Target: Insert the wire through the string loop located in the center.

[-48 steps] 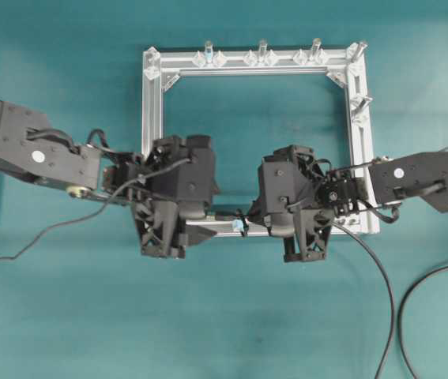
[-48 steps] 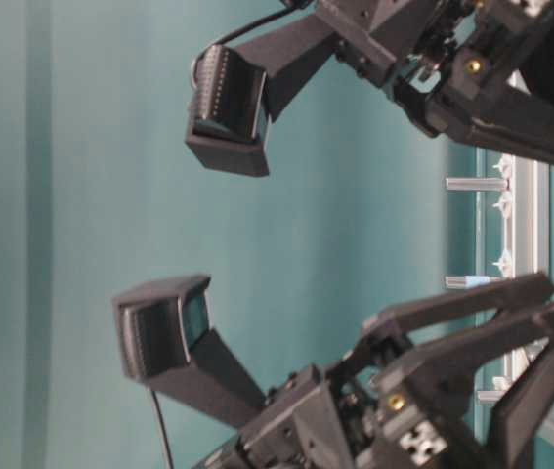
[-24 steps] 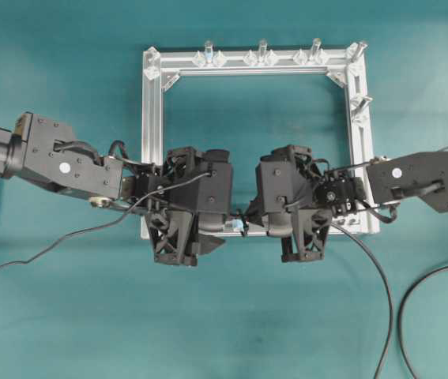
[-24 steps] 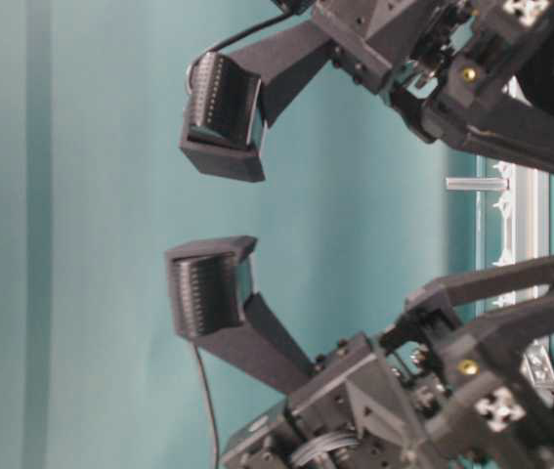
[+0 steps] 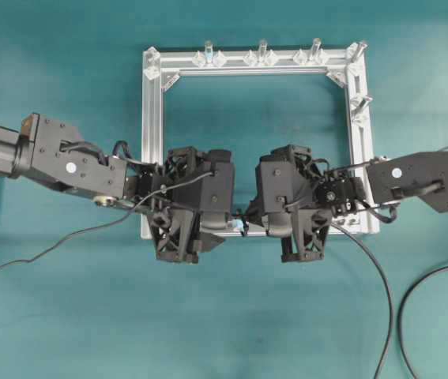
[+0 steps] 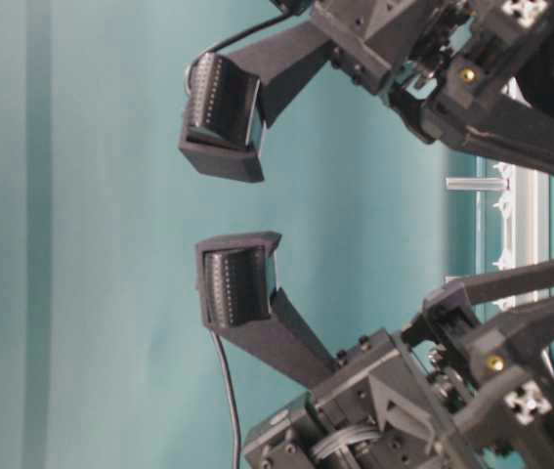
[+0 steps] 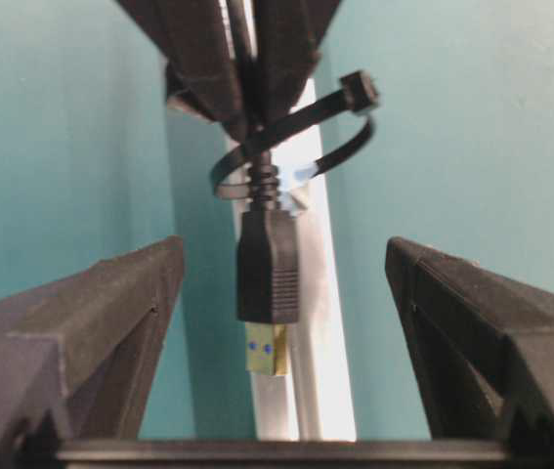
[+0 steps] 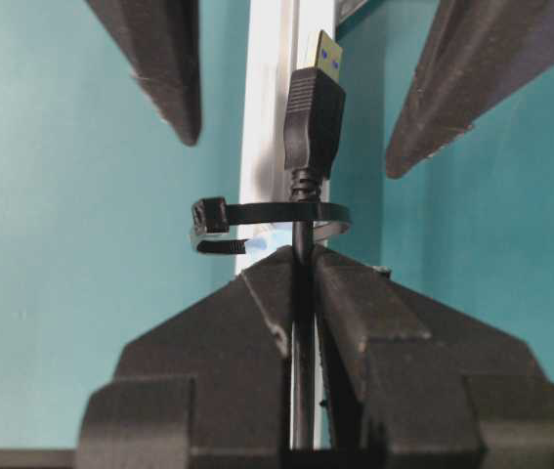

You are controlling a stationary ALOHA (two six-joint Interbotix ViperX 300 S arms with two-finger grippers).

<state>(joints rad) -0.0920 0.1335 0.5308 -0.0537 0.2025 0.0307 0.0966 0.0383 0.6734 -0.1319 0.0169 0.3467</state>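
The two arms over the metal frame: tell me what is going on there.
The right pincer is shut on the wire just behind its USB plug, and the plug has passed through the string loop on the aluminium frame. The left pincer stands open on either side of the plug, not gripping it yet.

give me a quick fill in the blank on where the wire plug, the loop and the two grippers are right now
1. The plug of the wire has already passed through the string loop, with the cable behind it pinched by the ____ gripper.
2. The left gripper has its fingers spread ____ on either side of the plug.
3. The string loop stands on the silver ____.
4. The plug's metal tip is ____ in colour.

Missing words: right; open; frame; gold
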